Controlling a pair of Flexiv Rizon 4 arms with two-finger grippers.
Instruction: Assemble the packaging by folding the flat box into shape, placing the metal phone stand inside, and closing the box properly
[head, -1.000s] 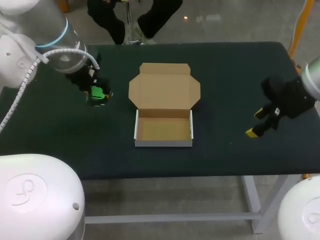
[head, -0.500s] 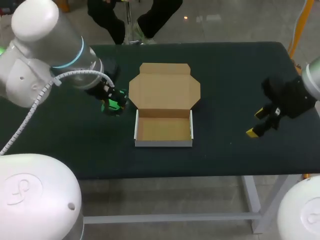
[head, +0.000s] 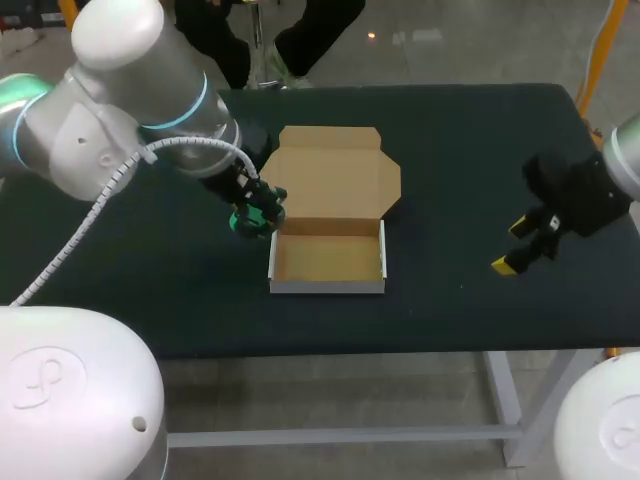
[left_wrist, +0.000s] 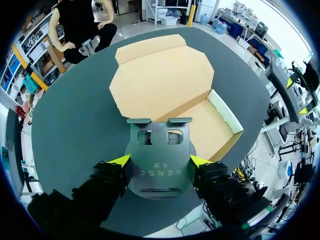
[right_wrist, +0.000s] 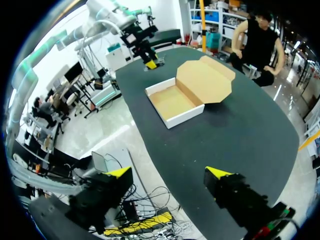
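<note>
In the middle of the head view, the cardboard box (head: 328, 286) sits folded into a tray on the dark table (head: 140, 290), its brown lid (head: 330, 180) lying open and flat behind it. The left gripper (head: 255, 215) hangs at the tray's upper left corner, its yellow tips clamped on either side of the dark metal phone stand (left_wrist: 159, 142), which is held just at the box's left edge. At the right of the frame, the right gripper (head: 512, 246) is well apart from the box, fingers spread and holding nothing.
</note>
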